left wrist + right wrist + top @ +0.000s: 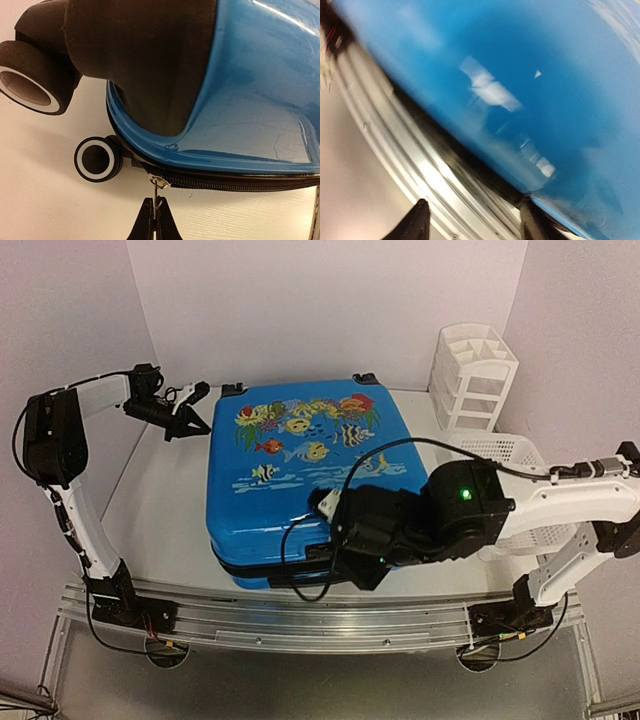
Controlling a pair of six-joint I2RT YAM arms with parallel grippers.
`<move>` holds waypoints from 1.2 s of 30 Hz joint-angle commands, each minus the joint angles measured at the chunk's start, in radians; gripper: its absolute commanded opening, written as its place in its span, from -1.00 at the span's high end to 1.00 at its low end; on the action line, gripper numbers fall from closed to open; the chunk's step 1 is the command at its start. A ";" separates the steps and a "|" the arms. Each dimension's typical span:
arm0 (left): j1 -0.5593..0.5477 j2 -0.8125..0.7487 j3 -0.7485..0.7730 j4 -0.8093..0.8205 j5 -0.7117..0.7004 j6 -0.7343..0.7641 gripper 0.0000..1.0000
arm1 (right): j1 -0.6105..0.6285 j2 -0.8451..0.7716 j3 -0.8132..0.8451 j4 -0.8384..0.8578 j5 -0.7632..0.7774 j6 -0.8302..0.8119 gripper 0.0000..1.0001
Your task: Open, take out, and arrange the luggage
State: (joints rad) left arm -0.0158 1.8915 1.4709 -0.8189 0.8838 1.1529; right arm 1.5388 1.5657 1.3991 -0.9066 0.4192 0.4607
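On the table [150, 490], closed luggage [300, 490], left gripper [154, 205] tight on its zipper pull [158, 182], right gripper [476, 210] agape, empty.

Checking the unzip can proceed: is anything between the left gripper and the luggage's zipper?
Nothing visible does. The left gripper is shut on the zipper pull at the luggage's corner, beside a wheel, with only bare table around it.

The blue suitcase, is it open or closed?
Closed: the suitcase lies flat, lid down on its base, and the zipper looks meshed in the left wrist view.
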 commanded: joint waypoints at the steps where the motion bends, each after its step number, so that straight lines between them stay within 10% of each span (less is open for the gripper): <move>1: 0.038 -0.088 0.055 0.106 0.054 -0.002 1.00 | -0.133 -0.097 -0.003 -0.103 0.014 0.643 0.11; 10: 0.041 -0.097 0.038 0.108 0.063 0.002 1.00 | -0.118 -0.186 0.056 -0.407 0.134 1.132 0.07; 15: 0.042 -0.095 0.034 0.107 0.070 0.006 1.00 | -0.149 -0.208 0.153 -0.671 0.211 1.309 -0.68; 28: 0.039 -0.096 0.044 0.100 0.079 0.003 1.00 | -0.853 -0.086 0.265 -0.091 0.046 0.604 -0.75; 36: 0.033 -0.125 -0.002 0.134 0.075 -0.006 1.00 | -1.035 0.454 0.875 -0.021 -0.204 0.382 -0.72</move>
State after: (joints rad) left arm -0.0074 1.8760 1.4539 -0.7846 0.8867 1.1525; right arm 0.5536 1.7720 2.0337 -1.0155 0.3851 1.0112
